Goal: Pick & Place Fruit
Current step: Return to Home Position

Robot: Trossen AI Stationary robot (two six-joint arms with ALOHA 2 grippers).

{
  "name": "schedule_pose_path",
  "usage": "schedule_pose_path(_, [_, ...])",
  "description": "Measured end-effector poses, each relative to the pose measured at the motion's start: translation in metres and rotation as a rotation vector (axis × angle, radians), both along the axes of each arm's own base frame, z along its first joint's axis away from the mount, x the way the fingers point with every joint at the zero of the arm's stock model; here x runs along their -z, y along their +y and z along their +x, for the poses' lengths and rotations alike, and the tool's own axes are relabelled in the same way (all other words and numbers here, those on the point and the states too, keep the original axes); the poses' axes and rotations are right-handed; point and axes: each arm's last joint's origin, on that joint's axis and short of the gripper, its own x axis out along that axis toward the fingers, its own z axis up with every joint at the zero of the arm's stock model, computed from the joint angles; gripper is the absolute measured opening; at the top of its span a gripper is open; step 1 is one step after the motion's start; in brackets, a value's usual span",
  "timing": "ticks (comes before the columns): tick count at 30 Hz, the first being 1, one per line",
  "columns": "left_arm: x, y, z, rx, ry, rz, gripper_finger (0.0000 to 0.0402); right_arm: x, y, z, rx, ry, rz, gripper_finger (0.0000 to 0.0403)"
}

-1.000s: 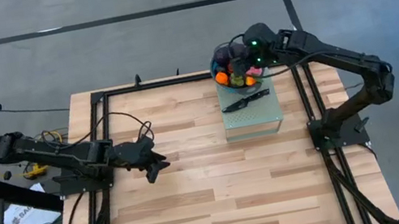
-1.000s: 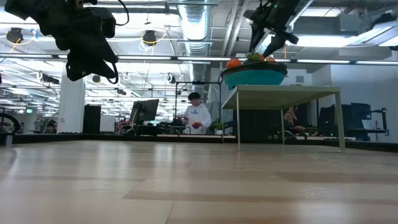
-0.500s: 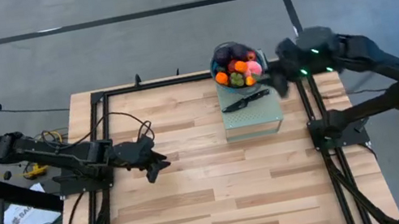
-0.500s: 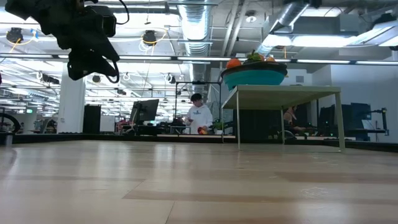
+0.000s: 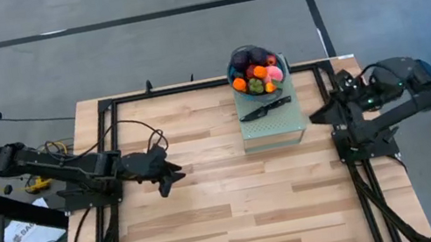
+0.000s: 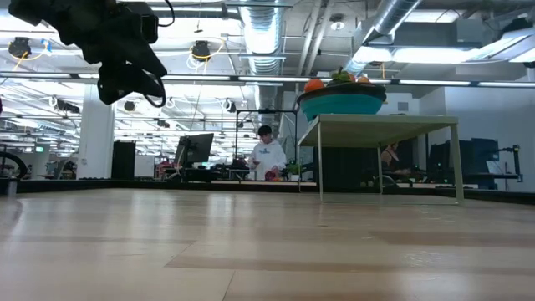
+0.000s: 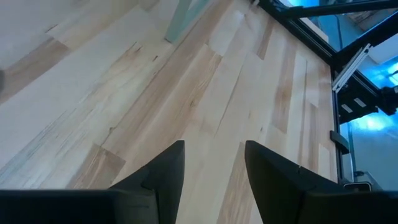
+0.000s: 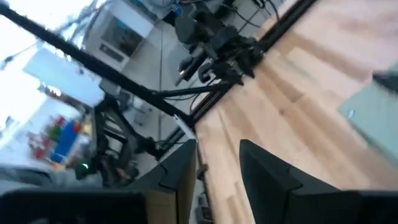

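Well apart from right claw [image 5: 316, 117], fruit [image 5: 257, 76]

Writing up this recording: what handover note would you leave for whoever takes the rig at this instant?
Left gripper: open, empty, raised above the left part of the table.
Right gripper: open, empty, at the table's right edge, beside the shelf.
Fruit: piled in the blue bowl at the shelf's far end. The black knife lies on the shelf next to the bowl.
Done: every fruit piece in view is in the bowl; none shows on the tabletop.
Left: probably only parking the arms.
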Motion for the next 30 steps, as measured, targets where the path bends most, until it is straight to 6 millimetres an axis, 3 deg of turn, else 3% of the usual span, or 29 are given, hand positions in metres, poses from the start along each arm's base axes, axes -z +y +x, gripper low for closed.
schedule_pose_path(3, [-0.001,0.0,0.0,-0.012,-0.01,0.005,0.0163,0.007,-0.001,-0.003,0.051,0.012,0.013,0.0114])
schedule_pose_path(8, [-0.001,0.001,0.001,-0.021,-0.018,0.009,0.0163,0.034,-0.003,-0.006,-0.007,0.053,-0.319,0.0113])
schedule_pose_path(11, [-0.002,0.001,0.001,-0.022,-0.025,0.009,0.0163,0.053,-0.002,0.005,-0.031,-0.04,-0.558,0.0113])
schedule_pose_path(14, [-0.002,0.001,0.001,-0.022,-0.026,0.008,0.0163,0.072,0.0,0.008,-0.07,-0.191,-0.67,0.0113])
schedule_pose_path(24, [-0.003,0.0,0.002,-0.022,-0.035,0.006,0.0163,0.148,-0.009,-0.024,0.067,-0.52,-0.76,0.0113])
schedule_pose_path(27, [-0.003,0.0,0.002,-0.022,-0.041,0.005,0.0163,0.169,-0.008,-0.018,0.052,-0.49,-0.767,0.0113])
schedule_pose_path(30, [-0.004,0.0,0.002,-0.022,-0.048,0.004,0.0163,0.173,-0.008,-0.013,0.055,-0.513,-0.769,0.0113])
